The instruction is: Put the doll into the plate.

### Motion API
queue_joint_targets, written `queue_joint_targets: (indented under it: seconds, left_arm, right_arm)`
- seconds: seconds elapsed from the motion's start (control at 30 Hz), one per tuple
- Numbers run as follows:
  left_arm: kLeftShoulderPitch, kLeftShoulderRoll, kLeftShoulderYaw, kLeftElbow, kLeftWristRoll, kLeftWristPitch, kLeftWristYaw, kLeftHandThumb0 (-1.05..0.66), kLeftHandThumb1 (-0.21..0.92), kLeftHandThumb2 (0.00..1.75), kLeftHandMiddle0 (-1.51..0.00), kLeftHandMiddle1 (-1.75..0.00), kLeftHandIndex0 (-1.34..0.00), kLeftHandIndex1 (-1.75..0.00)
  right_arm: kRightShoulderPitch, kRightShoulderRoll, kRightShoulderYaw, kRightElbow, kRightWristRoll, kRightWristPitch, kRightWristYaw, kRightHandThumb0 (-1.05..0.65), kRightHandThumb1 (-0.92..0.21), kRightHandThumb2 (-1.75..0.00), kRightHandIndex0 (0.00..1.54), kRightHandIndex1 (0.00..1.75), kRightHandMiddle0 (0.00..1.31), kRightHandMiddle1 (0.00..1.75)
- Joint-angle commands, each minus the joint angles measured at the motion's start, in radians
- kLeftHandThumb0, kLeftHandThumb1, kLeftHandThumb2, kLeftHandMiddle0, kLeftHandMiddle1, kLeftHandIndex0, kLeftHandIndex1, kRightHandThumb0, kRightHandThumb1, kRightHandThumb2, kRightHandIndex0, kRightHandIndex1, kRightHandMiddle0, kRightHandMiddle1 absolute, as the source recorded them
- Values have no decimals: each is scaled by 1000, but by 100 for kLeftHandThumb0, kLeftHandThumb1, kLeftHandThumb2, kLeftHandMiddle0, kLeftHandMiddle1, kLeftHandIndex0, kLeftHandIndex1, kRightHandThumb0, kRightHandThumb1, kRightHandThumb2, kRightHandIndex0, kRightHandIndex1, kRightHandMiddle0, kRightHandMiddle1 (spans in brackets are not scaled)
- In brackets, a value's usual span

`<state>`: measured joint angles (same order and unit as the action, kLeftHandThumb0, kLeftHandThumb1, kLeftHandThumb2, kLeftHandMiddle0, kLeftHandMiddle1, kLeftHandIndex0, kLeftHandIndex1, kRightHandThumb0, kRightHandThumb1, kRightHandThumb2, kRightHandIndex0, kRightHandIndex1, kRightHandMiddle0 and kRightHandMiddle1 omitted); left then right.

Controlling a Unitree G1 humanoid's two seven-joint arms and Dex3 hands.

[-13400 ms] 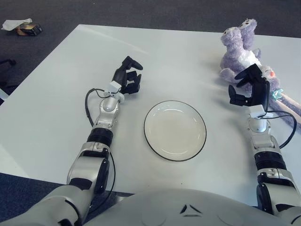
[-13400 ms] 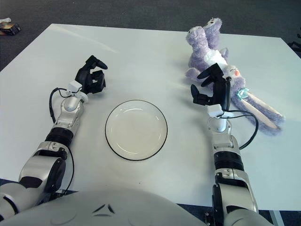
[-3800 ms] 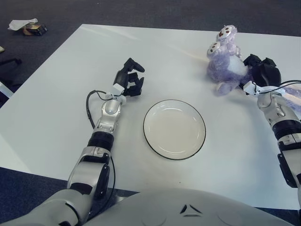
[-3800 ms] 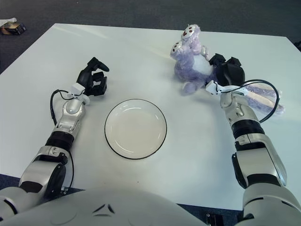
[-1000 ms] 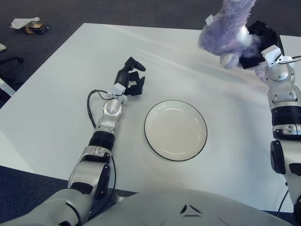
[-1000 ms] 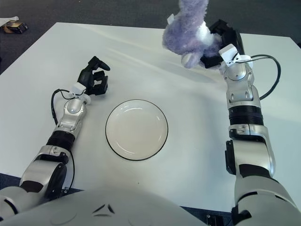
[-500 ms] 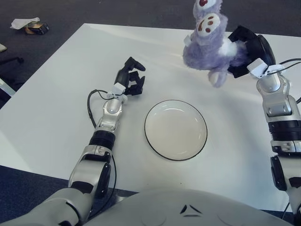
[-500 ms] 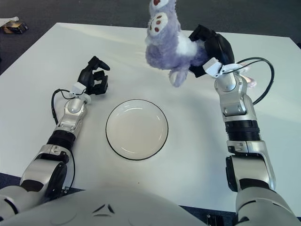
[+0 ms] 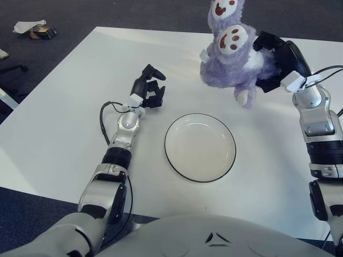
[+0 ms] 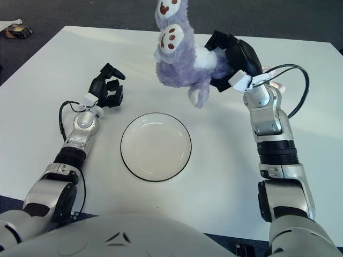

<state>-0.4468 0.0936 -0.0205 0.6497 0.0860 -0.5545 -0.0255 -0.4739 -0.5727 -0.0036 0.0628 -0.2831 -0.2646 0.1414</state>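
Note:
A purple plush doll [image 9: 231,59] with two white foot soles hangs in the air, and my right hand [image 9: 274,64] is shut on its back. The doll floats above the table, just beyond the far right rim of the white plate [image 9: 200,148] with its dark edge. That plate lies flat in the middle of the white table [image 9: 64,123] and holds nothing. My left hand [image 9: 149,90] shows to the left of the plate with its fingers curled and nothing in them.
A black cable [image 9: 102,120] loops beside my left forearm. Another cable [image 10: 296,91] arcs from my right wrist. On the dark floor beyond the table's far left corner lies a small box with crumpled paper [image 9: 33,28].
My right hand has carried the doll higher and further left, closer to the plate. The left hand has stayed where it was.

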Motion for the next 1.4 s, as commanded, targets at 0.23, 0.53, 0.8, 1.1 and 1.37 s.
queue_joint_targets:
  seconds: [0.23, 0.53, 0.8, 1.1, 1.37]
  left_arm:
    - [65, -9, -4, 67, 4, -22, 0, -39, 63, 92, -92, -175, -38, -175]
    - [61, -9, -4, 66, -5, 2, -13, -39, 63, 91, -90, -175, -37, -175]
    - [57, -8, 0, 70, -12, 9, -25, -39, 66, 88, -92, -175, -35, -175]
    - [50, -4, 0, 80, -10, 15, -31, -38, 68, 85, -93, -175, -34, -175]
    - [40, 2, -1, 92, -4, 25, -32, -38, 71, 82, -93, -175, -32, -175]
  right_arm:
    - [50, 9, -16, -123, 113, 0, 106, 52, -17, -149, 73, 175, 95, 175]
    - [67, 6, -21, -231, 240, 105, 240, 53, -16, -150, 73, 175, 95, 175]
    - [66, 19, -21, -267, 284, 134, 285, 53, -16, -151, 74, 175, 97, 175]
    - [75, 21, -22, -311, 316, 158, 323, 54, -15, -152, 75, 175, 97, 175]
    - [82, 33, -15, -315, 341, 130, 351, 54, -14, -152, 75, 175, 96, 175]
